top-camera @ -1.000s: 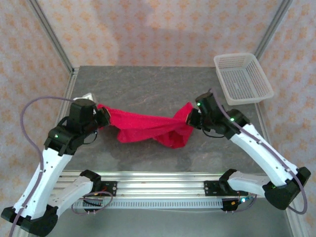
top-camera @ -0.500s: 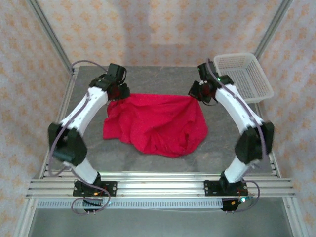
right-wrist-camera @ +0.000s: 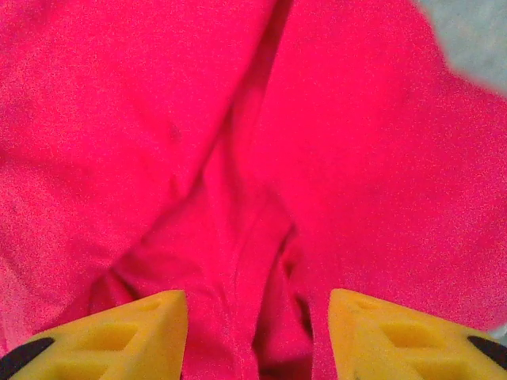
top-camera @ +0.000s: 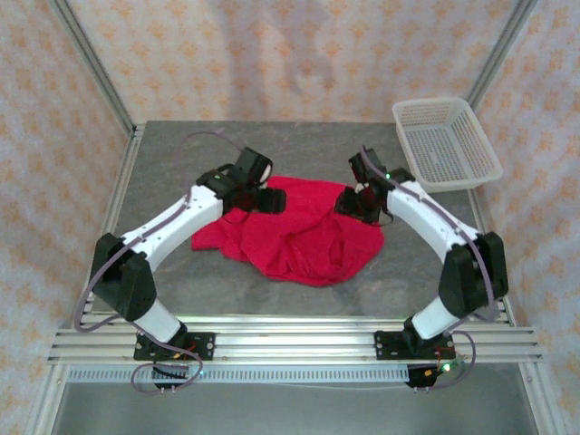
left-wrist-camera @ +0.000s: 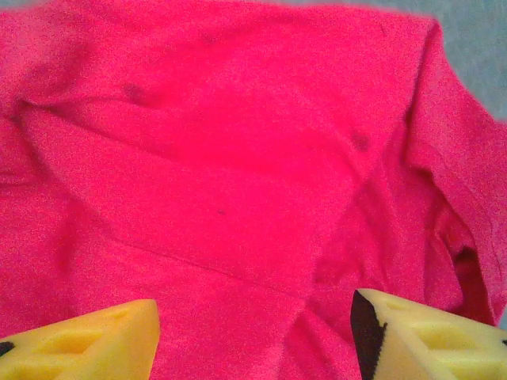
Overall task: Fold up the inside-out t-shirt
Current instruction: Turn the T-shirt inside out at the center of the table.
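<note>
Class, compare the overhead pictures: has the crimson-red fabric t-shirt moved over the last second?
Yes. The crimson-red fabric t-shirt has spread out wider, and its right edge now reaches nearer the white plastic mesh basket.

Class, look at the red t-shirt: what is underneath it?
The t-shirt lies crumpled on the grey table, which shows around its edges. Whatever is beneath the cloth is hidden.
</note>
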Action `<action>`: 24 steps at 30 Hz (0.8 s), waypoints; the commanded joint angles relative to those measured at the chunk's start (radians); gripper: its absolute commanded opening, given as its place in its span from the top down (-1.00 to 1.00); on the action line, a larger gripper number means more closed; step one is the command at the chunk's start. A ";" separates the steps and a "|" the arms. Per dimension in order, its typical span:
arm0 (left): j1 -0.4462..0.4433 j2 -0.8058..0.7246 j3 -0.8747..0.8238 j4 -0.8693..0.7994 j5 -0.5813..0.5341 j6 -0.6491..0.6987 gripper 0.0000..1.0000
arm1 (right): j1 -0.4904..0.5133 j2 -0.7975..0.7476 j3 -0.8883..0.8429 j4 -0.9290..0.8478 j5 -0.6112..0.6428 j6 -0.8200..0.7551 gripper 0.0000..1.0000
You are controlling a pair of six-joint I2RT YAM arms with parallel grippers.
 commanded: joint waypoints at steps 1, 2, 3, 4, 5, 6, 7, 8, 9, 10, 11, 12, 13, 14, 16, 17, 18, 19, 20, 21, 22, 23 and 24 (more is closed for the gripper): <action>-0.037 0.091 -0.016 0.023 0.011 0.068 -0.33 | 0.030 -0.058 -0.114 0.084 -0.026 0.085 0.09; -0.049 0.116 -0.005 0.010 -0.004 0.089 -0.34 | 0.040 -0.076 -0.137 0.090 -0.020 0.098 0.16; -0.062 0.142 0.006 -0.002 -0.029 0.110 -0.35 | 0.050 -0.094 -0.163 0.102 -0.018 0.111 0.23; -0.076 0.166 0.019 -0.015 -0.049 0.133 -0.35 | 0.057 -0.110 -0.185 0.113 -0.019 0.122 0.28; -0.086 0.190 0.033 -0.026 -0.071 0.146 -0.36 | 0.063 -0.121 -0.201 0.123 -0.021 0.131 0.30; -0.097 0.216 0.047 -0.037 -0.095 0.156 -0.36 | 0.074 -0.133 -0.215 0.131 -0.025 0.140 0.30; -0.105 0.242 0.056 -0.041 -0.108 0.164 -0.36 | 0.088 -0.139 -0.223 0.136 -0.026 0.147 0.30; -0.109 0.266 0.067 -0.049 -0.114 0.169 -0.36 | 0.102 -0.138 -0.226 0.136 -0.026 0.148 0.28; -0.113 0.294 0.082 -0.062 -0.125 0.173 -0.34 | 0.119 -0.135 -0.227 0.135 -0.027 0.150 0.25; -0.116 0.322 0.095 -0.076 -0.138 0.178 -0.29 | 0.135 -0.127 -0.231 0.135 -0.028 0.153 0.21; -0.115 0.348 0.107 -0.090 -0.148 0.184 -0.21 | 0.148 -0.120 -0.235 0.139 -0.029 0.156 0.16; -0.115 0.363 0.119 -0.104 -0.159 0.188 0.01 | 0.164 -0.109 -0.243 0.148 -0.029 0.162 0.11; -0.115 0.371 0.132 -0.119 -0.167 0.190 0.32 | 0.177 -0.096 -0.253 0.164 -0.030 0.171 0.06; -0.116 0.373 0.144 -0.131 -0.170 0.189 0.56 | 0.185 -0.083 -0.261 0.181 -0.034 0.178 0.03; -0.116 0.355 0.171 -0.145 -0.187 0.175 0.91 | 0.205 -0.037 -0.270 0.230 -0.039 0.195 0.00; -0.114 0.341 0.183 -0.151 -0.194 0.170 0.99 | 0.210 -0.013 -0.267 0.248 -0.041 0.198 0.00; -0.113 0.323 0.203 -0.158 -0.204 0.161 1.00 | 0.214 0.019 -0.257 0.266 -0.043 0.201 0.00; -0.110 0.313 0.219 -0.164 -0.211 0.153 1.00 | 0.217 0.048 -0.247 0.278 -0.039 0.205 0.00; -0.105 0.284 0.239 -0.170 -0.210 0.145 1.00 | 0.219 0.083 -0.233 0.297 -0.037 0.209 0.00; -0.098 0.266 0.258 -0.178 -0.205 0.138 1.00 | 0.221 0.112 -0.219 0.315 -0.042 0.212 0.01; -0.093 0.256 0.276 -0.186 -0.203 0.129 1.00 | 0.223 0.138 -0.207 0.323 -0.040 0.215 0.02; -0.085 0.243 0.292 -0.195 -0.198 0.120 1.00 | 0.223 0.165 -0.195 0.330 -0.037 0.218 0.05; -0.075 0.229 0.304 -0.204 -0.190 0.111 1.00 | 0.223 0.182 -0.189 0.339 -0.033 0.220 0.12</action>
